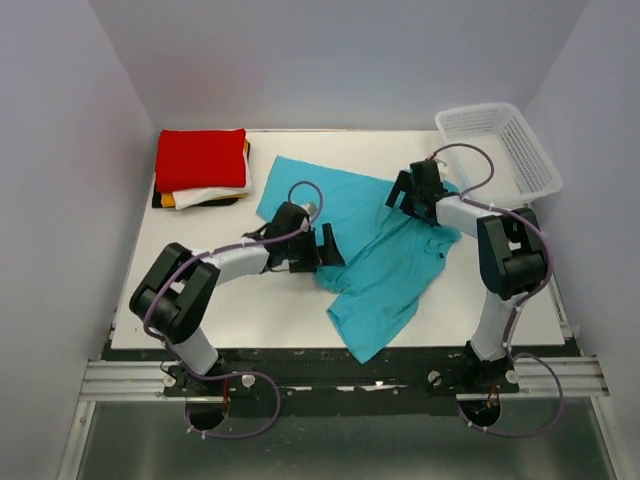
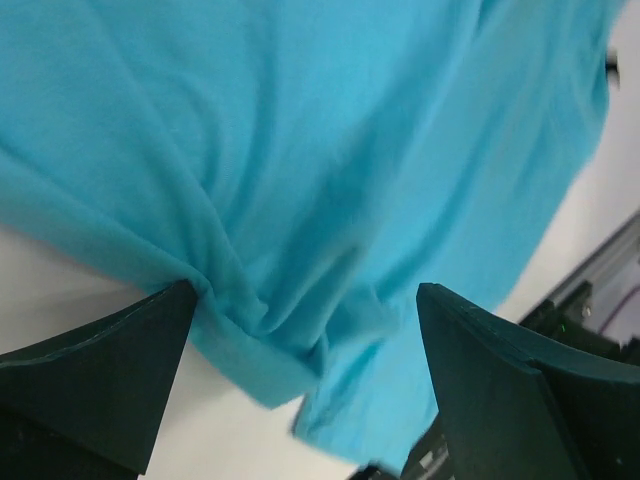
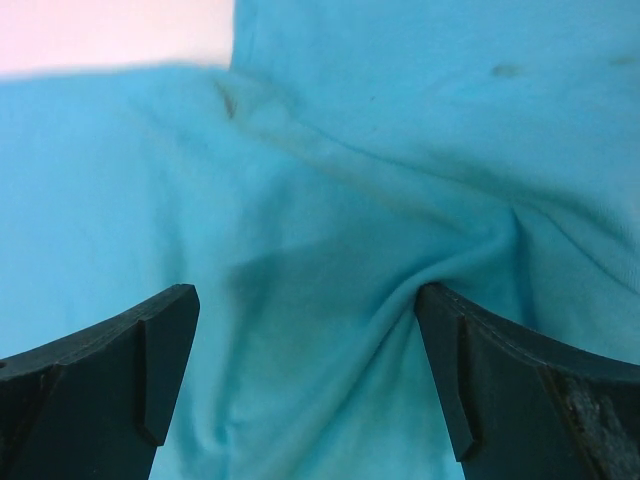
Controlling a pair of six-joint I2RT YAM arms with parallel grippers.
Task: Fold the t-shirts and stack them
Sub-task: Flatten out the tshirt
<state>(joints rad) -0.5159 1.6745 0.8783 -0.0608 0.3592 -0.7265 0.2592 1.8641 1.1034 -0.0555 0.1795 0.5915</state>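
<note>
Starting at the near edge of the surface [image 1: 250, 315], we find the turquoise t-shirt [image 1: 375, 275] lying crumpled and skewed, one end reaching just over that edge and the rest running back toward the middle. Our left tool [image 1: 325, 246] sits low at the shirt's left border with its jaws wide apart. The left wrist view shows a bunched lip of cloth between the fingers [image 2: 100, 380], with nothing clamped. Our right tool [image 1: 404, 200], farther back on the shirt's right side, is likewise spread, and a ridge of fabric rises between its jaws with no hold taken.

We judge the step in hand to be taking hold of the shirt to spread it flat before folding. To do it well we should pinch a single layer at an edge or seam on each side, not a thick wad. Then we should draw the two holds apart evenly so the wrinkles pull out.

At the far left corner waits the stack [image 1: 200, 175]: a red shirt [image 1: 200, 158] on top, then a white shirt [image 1: 215, 193], a yellow-orange shirt [image 1: 169, 200] and a black shirt [image 1: 158, 202] beneath. A white mesh basket [image 1: 530, 150] sits at the far right corner. The surface is white and matte, and plain pale walls [image 1: 60, 150] close it in on three sides.
</note>
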